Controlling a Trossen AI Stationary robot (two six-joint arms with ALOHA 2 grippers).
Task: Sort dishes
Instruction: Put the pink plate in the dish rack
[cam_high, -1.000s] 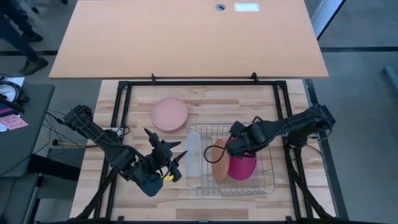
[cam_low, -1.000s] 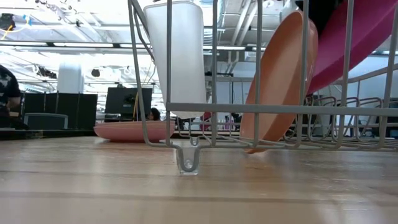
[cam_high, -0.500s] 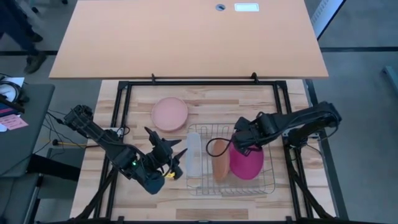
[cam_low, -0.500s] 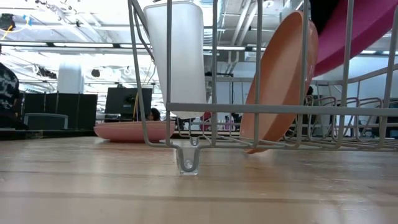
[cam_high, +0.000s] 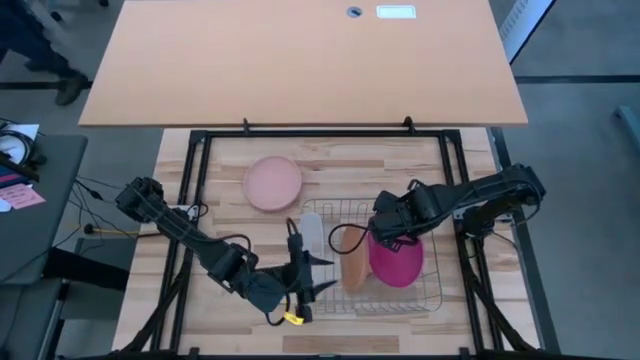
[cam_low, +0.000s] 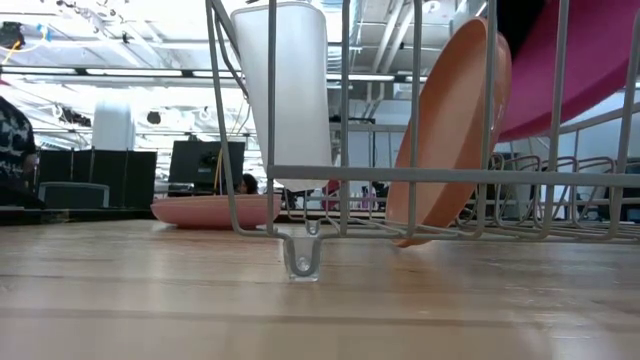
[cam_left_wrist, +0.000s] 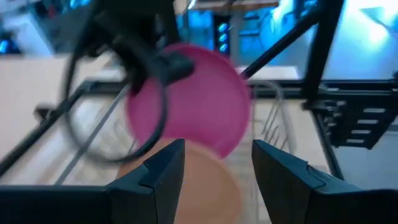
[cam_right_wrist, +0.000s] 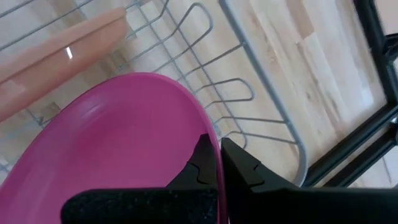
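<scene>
Magenta plate stands tilted inside the wire rack, just right of the orange-tan plate; my right claw pinches its rim, fingers nearly closed. I judge the step to be slotting it: lower it straight between the wires, releasing only once seated. My left claw hovers open near the rack's left side. A pale pink plate lies on the counter.

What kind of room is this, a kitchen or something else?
Probably a robotics lab or workshop, not a kitchen: two robot arms work at a wooden table with a wire dish rack, and the low view shows dark monitors and open ceiling ducts behind.
</scene>
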